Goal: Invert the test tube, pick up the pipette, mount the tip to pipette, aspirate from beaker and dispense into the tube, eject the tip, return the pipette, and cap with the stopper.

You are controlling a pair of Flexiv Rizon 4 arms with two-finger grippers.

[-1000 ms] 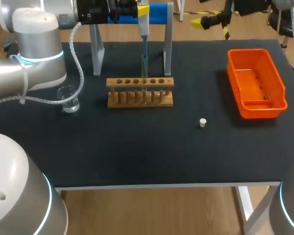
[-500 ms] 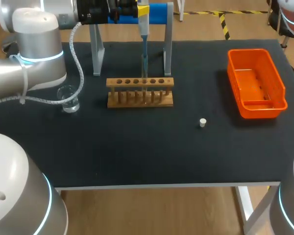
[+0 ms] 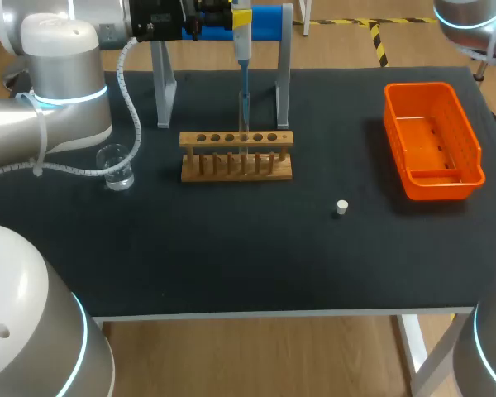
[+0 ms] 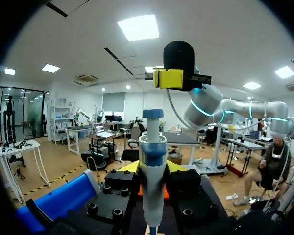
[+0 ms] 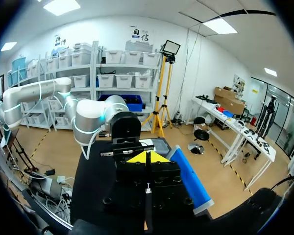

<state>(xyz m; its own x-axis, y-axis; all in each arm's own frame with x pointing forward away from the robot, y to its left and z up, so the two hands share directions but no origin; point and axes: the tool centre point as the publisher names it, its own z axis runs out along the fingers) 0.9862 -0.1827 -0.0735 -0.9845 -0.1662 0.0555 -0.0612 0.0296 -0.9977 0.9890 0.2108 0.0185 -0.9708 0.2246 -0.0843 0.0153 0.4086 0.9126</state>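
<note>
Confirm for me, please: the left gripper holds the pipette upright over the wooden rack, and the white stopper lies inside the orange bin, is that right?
Not quite. The left gripper does hold the pipette upright over the wooden rack. The white stopper, however, lies on the bare table, apart from the orange bin, as the head view shows.

Head camera looks steeply down on the bench (image 3: 231,256) from behind. Wrist cameras face each other, level. The left sits close behind the pipette (image 4: 152,171), also seen upper centre overhead.
</note>
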